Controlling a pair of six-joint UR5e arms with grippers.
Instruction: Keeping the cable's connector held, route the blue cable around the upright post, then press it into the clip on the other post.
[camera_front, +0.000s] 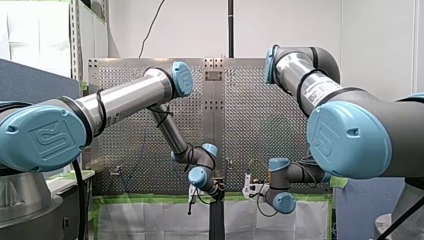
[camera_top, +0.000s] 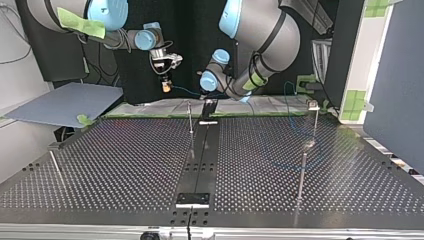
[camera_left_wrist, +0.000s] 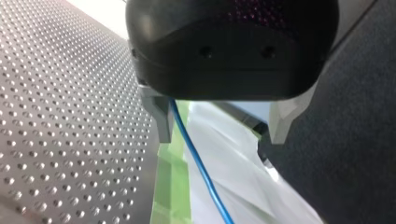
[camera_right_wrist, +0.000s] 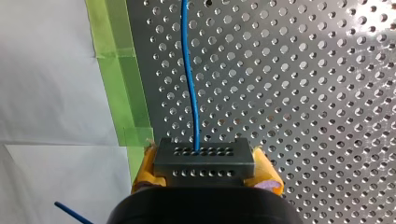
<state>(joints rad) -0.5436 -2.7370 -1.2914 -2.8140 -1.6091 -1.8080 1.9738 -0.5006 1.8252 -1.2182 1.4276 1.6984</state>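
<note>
The perforated table (camera_top: 125, 165) carries several thin posts. The nearest to the work is the upright post (camera_top: 190, 117) at the middle of the top view, and the clip (camera_top: 313, 105) sits atop another post well off at that view's right. Both arms hang at the table's far edge.

The step in hand looks like taking up the cable for routing. To do it well, the connector end should not move while my left gripper (camera_left_wrist: 219, 128) leads the slack wide of the post. The loop should lie low and stay untwisted.

My right gripper (camera_right_wrist: 205, 169) is clamped on the grey connector (camera_right_wrist: 204, 156), yellow pads (camera_right_wrist: 142, 175) against its two sides. The blue cable (camera_right_wrist: 189, 84) leaves it straight ahead over the table.

My left gripper's metal fingers (camera_left_wrist: 161, 121) stand wide apart. The cable runs loosely between them, hard by one finger, and nothing is pinched.
</note>
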